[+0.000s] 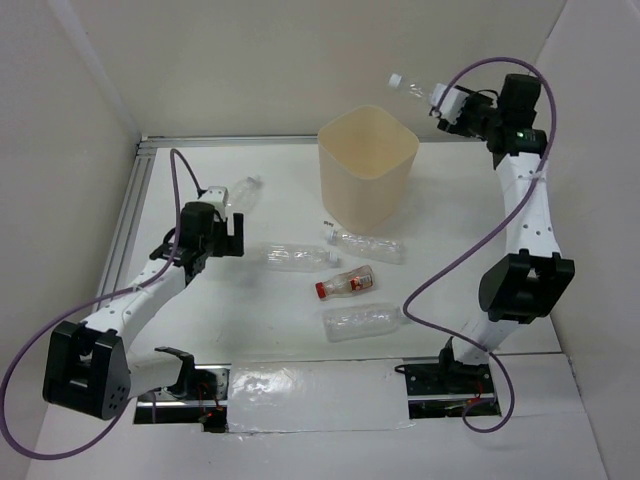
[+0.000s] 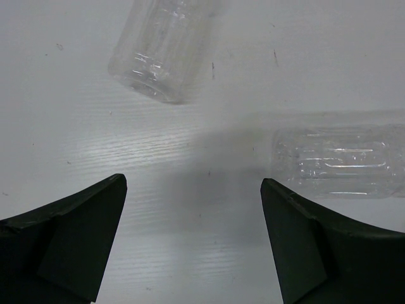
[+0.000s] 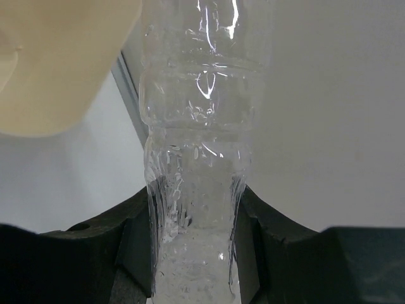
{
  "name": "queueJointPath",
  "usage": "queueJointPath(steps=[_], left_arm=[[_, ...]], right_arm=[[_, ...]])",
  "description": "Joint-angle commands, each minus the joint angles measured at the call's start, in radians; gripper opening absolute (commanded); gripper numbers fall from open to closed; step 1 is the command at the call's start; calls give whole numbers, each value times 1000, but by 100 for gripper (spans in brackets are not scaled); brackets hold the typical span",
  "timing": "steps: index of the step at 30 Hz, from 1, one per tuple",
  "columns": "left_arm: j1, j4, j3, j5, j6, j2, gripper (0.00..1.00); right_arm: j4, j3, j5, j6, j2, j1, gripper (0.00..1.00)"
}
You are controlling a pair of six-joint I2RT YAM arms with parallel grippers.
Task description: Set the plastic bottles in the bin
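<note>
The beige bin (image 1: 367, 165) stands at the back centre. My right gripper (image 1: 445, 105) is raised right of its rim, shut on a clear bottle (image 1: 412, 89) with a white cap pointing left. In the right wrist view the gripper (image 3: 196, 215) squeezes that bottle (image 3: 199, 126), with the bin (image 3: 57, 63) at upper left. My left gripper (image 1: 228, 236) is open and empty, low over the table between two clear bottles (image 1: 243, 195) (image 1: 298, 257). In the left wrist view the gripper (image 2: 193, 183) faces those bottles (image 2: 161, 54) (image 2: 338, 158). A red-capped bottle (image 1: 345, 284) lies mid-table.
Two more clear bottles lie on the table, one (image 1: 368, 245) in front of the bin and one (image 1: 362, 322) nearer the arm bases. An aluminium rail (image 1: 125, 215) runs along the table's left edge. White walls enclose the back and sides.
</note>
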Motion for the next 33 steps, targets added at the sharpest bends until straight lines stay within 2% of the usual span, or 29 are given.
queueJointPath(steps=[1,7,12,16,17,18,21,25,26,27,28,30,33], left_arm=[[25,49,57,-11,42,14,100],[45,49,86,9,62,33,100],[85,49,104,31,80,68,100],[96,69,122,41,101,94,100],[107,69,123,42,101,105,100],[107,78,123,51,114,118,100],[117,101,145,72,126,132,100],[117,121,194,92,149,207,100],[117,121,205,92,149,221,100],[117,121,218,103,160,236,100],[117,121,242,103,160,253,100],[117,121,262,112,170,299,100],[117,130,299,112,181,350,100]], right_arm=[[-70,85,62,-228,-24,69,29],[-120,116,128,-417,-24,194,30],[-213,116,166,-672,-4,247,34],[-257,146,208,-713,40,282,49],[-301,184,222,-725,52,282,57],[-323,200,238,-745,62,294,61],[-361,209,262,-770,71,317,70],[-372,209,272,-782,80,340,77],[-372,209,272,-782,80,340,89],[-372,209,262,-782,80,340,90],[-363,209,262,-782,80,349,100],[-334,209,240,-761,69,349,100],[-286,224,210,-641,48,349,100]])
